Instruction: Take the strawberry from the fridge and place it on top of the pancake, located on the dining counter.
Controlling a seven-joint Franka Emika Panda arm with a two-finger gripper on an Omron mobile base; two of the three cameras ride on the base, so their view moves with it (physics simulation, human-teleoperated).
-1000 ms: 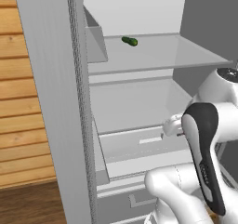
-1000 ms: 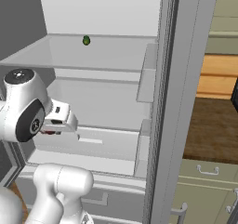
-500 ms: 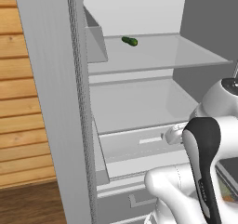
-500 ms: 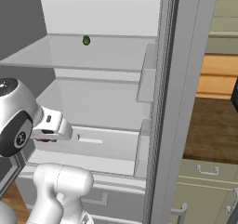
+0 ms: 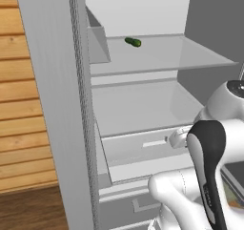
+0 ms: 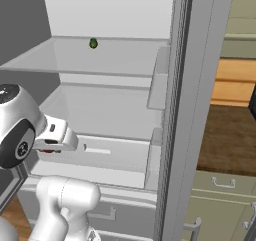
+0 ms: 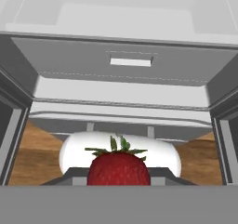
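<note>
One strawberry [image 7: 119, 168], one green vegetable [image 5: 133, 42], two fridge drawers [image 7: 125, 60]

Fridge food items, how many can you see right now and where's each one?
2. A small dark green vegetable lies on the fridge's upper shelf toward the back. The strawberry sits at the gripper, in front of the lower drawers. Closed drawers may hide more.

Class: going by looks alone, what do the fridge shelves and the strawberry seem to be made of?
The fridge shelves look like smooth, glossy pale grey plastic or glass, judging by their thin flat edges. The strawberry is soft red fruit with a pitted skin and green leafy cap.
</note>
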